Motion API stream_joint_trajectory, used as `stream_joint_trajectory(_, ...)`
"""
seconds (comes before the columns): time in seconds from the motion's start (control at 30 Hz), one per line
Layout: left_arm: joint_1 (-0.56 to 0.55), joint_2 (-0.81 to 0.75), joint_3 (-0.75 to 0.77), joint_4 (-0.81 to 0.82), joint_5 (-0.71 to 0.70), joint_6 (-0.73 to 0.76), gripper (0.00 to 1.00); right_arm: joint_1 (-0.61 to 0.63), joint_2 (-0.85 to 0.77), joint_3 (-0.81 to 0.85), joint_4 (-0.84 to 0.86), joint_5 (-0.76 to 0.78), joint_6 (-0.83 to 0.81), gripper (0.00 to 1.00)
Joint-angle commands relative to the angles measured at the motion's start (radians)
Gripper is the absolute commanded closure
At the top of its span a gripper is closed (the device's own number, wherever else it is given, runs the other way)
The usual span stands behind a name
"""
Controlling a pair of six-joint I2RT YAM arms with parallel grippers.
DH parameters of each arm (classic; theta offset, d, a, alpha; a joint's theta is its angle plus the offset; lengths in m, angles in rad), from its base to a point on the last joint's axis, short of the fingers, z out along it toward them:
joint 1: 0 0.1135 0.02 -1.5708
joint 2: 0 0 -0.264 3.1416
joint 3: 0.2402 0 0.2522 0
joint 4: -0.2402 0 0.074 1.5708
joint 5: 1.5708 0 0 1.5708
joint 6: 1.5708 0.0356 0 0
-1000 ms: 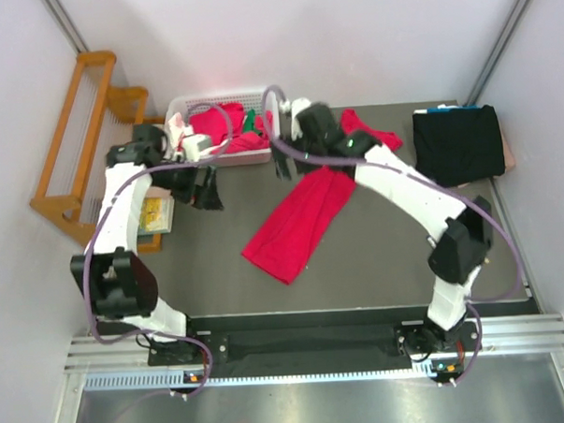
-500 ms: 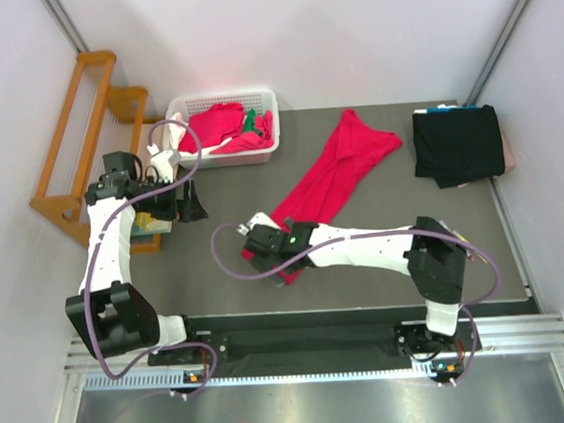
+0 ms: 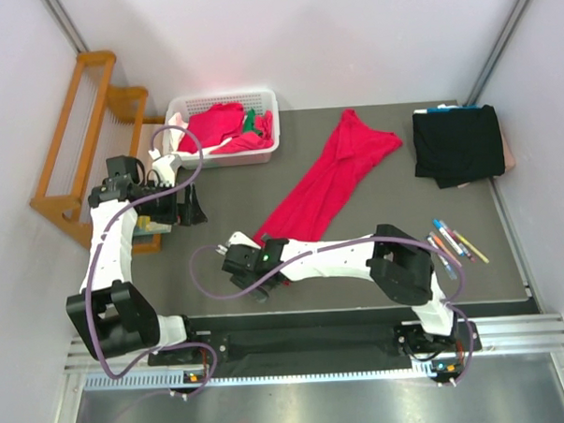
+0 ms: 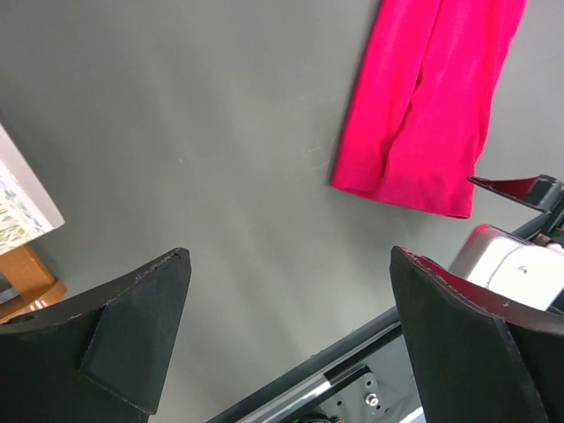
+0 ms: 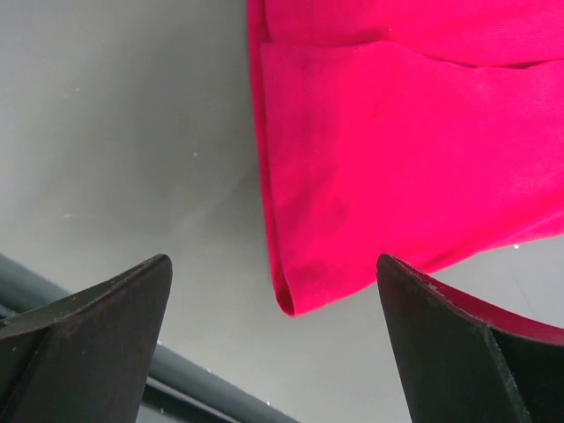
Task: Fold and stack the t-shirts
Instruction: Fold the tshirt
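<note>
The right gripper [image 5: 278, 344] is hovering with its fingers spread wide and empty, just over the near hem corner of the red t-shirt [image 3: 329, 181], which is lying stretched diagonally across the table [image 3: 385, 221]. Judging from this, it should be lowering squarely onto that corner and pinching every layer. The left gripper [image 4: 291, 348] is waiting spread and empty, well apart from the cloth

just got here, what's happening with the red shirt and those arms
A red t-shirt lies stretched out on the table. The right pincer hovers open over its near corner, gripping nothing yet. The left pincer is open too, over bare table off to the left. A black t-shirt sits folded at the far right, and more clothes wait in the white basket.
</note>
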Motion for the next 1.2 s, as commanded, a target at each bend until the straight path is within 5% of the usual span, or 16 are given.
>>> stream_joint_trajectory(0.0,0.001,-0.047,0.001,0.040,-0.006,0.016,0.01,-0.028,0.020,0.050,0.036,-0.001,-0.006,0.00)
stream_joint_trajectory(0.47,0.001,-0.042,-0.027,0.055,-0.035,0.028,0.01,-0.146,0.060,0.067,0.120,-0.073,-0.044,0.09)
stream_joint_trajectory(1.0,0.002,-0.036,-0.048,0.069,-0.052,0.040,0.01,-0.123,0.104,0.102,0.109,-0.127,-0.035,0.11)
stream_joint_trajectory(1.17,0.001,-0.045,-0.056,0.069,-0.058,0.049,0.01,-0.131,0.117,0.096,0.114,-0.127,-0.033,0.22)
